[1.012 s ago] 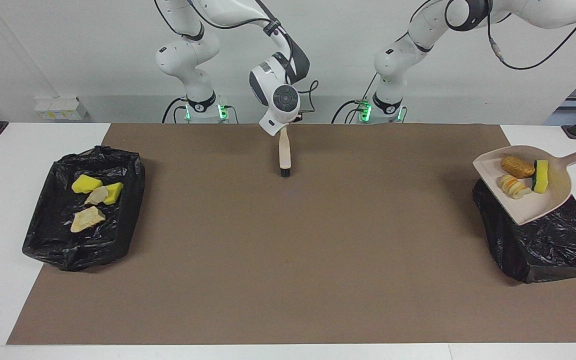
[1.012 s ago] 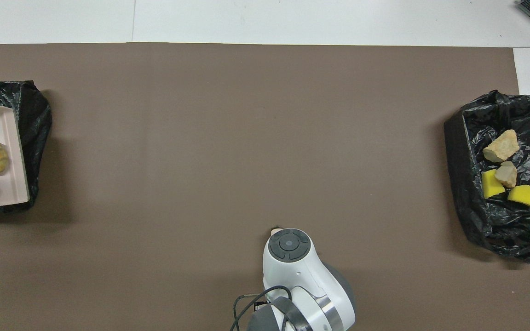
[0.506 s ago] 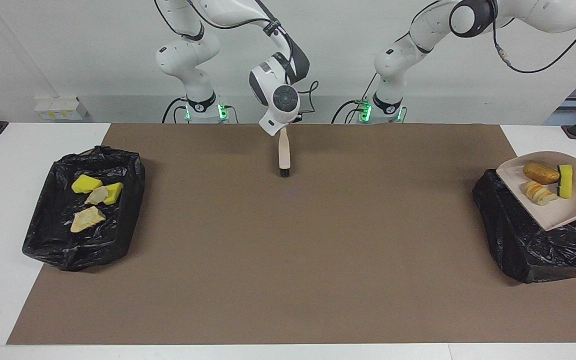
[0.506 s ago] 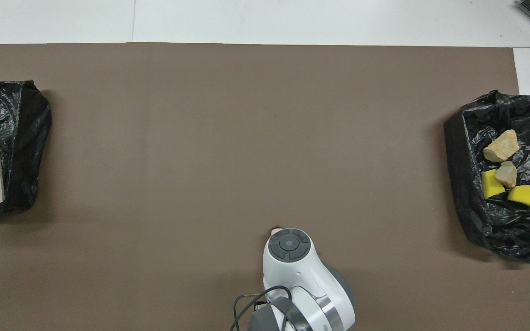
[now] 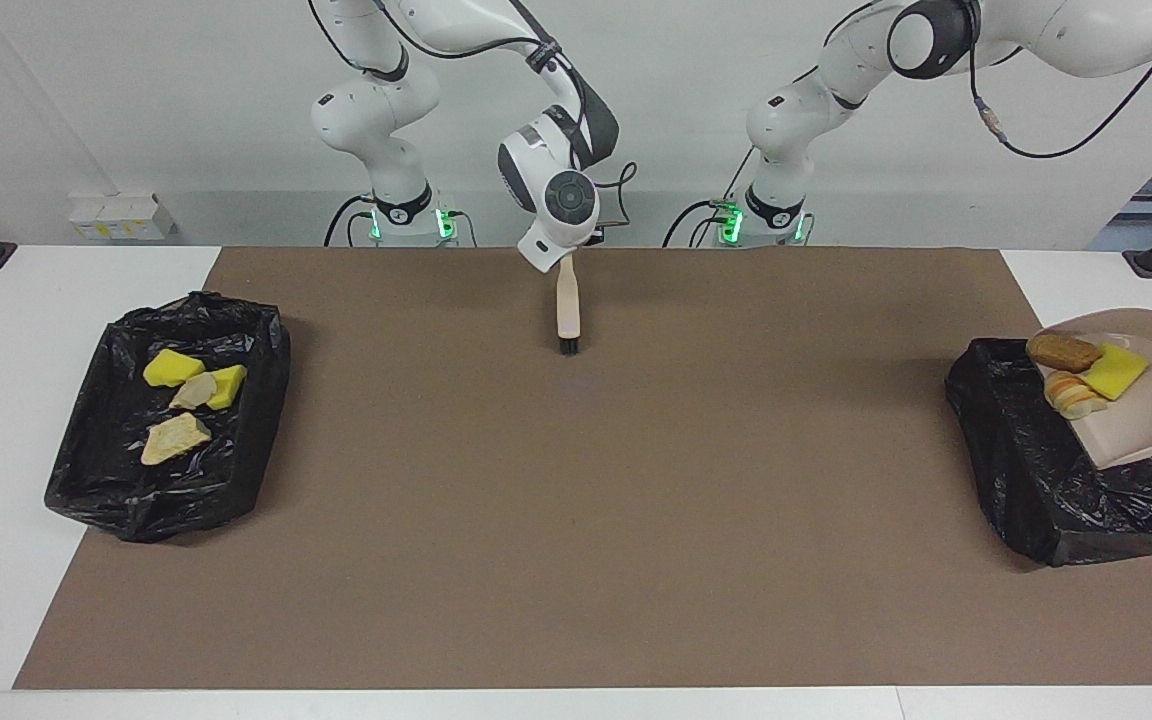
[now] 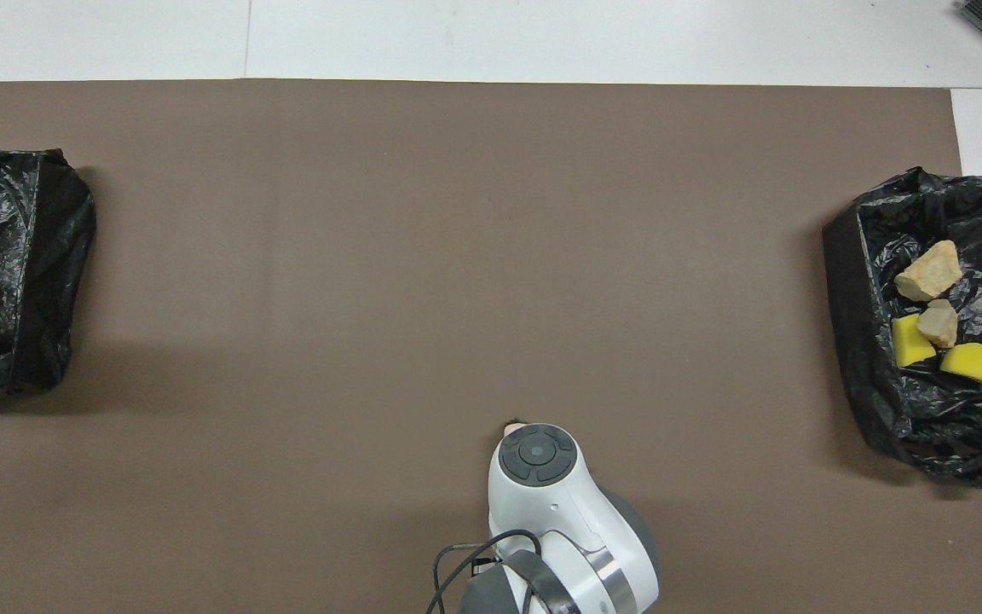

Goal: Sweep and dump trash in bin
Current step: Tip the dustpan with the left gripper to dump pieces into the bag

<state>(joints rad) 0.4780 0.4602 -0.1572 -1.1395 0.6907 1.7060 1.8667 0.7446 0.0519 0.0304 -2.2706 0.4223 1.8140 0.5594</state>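
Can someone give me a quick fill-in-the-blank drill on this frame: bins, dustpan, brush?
1. The beige dustpan hangs tilted over the black-lined bin at the ____ arm's end of the table.
2. The dustpan carries ____ scraps: a brown lump, a striped bread roll and a yellow sponge chunk.
3. The other lined bin already holds ____ scraps.
4. The right gripper holds a ____ upright, bristles down over the brown mat.

Missing words: left; three; four; brush
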